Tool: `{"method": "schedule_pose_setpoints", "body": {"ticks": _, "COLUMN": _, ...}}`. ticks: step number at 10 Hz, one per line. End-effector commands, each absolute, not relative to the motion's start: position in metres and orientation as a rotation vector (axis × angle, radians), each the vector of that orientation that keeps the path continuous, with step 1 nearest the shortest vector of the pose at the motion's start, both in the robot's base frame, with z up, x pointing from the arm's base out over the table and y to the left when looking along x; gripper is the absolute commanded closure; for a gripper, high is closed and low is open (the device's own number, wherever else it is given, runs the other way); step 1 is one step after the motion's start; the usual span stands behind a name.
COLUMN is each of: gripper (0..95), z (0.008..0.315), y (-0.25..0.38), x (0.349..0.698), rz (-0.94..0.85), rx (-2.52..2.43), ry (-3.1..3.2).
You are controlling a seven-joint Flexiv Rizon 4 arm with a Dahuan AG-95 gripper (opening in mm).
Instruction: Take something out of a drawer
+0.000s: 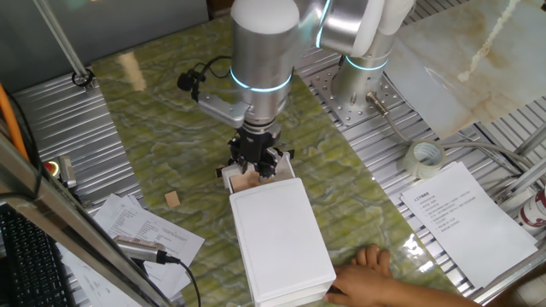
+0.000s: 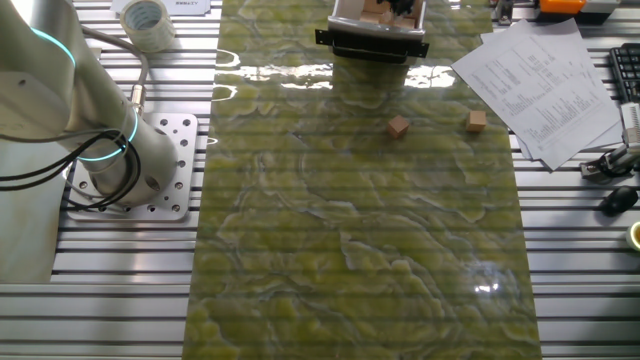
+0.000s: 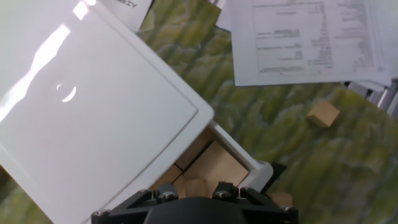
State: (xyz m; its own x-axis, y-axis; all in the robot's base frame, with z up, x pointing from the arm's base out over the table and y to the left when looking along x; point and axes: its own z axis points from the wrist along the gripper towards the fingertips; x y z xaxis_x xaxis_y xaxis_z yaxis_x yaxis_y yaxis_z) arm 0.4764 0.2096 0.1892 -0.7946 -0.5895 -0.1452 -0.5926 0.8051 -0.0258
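The long white box (image 1: 277, 230) lies on the green mat with its drawer (image 1: 247, 181) pulled out toward the arm. The drawer's black front edge shows in the other fixed view (image 2: 372, 45). In the hand view the drawer (image 3: 249, 163) holds a flat tan slab (image 3: 216, 163). A small tan wooden cube (image 3: 198, 186) sits in the drawer, below my fingers. My gripper (image 1: 256, 166) is above the drawer, and its jaws stand over the cube. The fingertips themselves are hidden.
Two more tan cubes lie on the mat (image 2: 399, 126) (image 2: 476, 121); one shows in the hand view (image 3: 323, 114). A person's hand (image 1: 367, 260) rests at the box's near end. Printed papers (image 2: 545, 85) and a tape roll (image 2: 147, 20) lie beside the mat.
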Motion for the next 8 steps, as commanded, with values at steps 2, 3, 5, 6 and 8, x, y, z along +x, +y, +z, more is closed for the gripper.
{"method": "schedule_pose_setpoints", "body": {"ticks": 2, "gripper": 57.0, "z": 0.178, "y": 0.206, "x": 0.48, "rz": 0.04, "rx": -1.099, "ry": 2.753}}
{"method": "schedule_pose_setpoints", "body": {"ticks": 3, "gripper": 57.0, "z": 0.173, "y": 0.21, "x": 0.479, "rz": 0.072, "rx": -1.104, "ry": 2.739}}
{"method": "schedule_pose_setpoints", "body": {"ticks": 5, "gripper": 57.0, "z": 0.172, "y": 0.212, "x": 0.479, "rz": 0.077, "rx": -1.111, "ry": 2.733}}
{"method": "schedule_pose_setpoints", "body": {"ticks": 6, "gripper": 57.0, "z": 0.171, "y": 0.211, "x": 0.479, "rz": 0.077, "rx": -1.112, "ry": 2.733}}
{"method": "schedule_pose_setpoints", "body": {"ticks": 8, "gripper": 76.0, "z": 0.167, "y": 0.206, "x": 0.475, "rz": 0.078, "rx": -1.111, "ry": 2.733}}
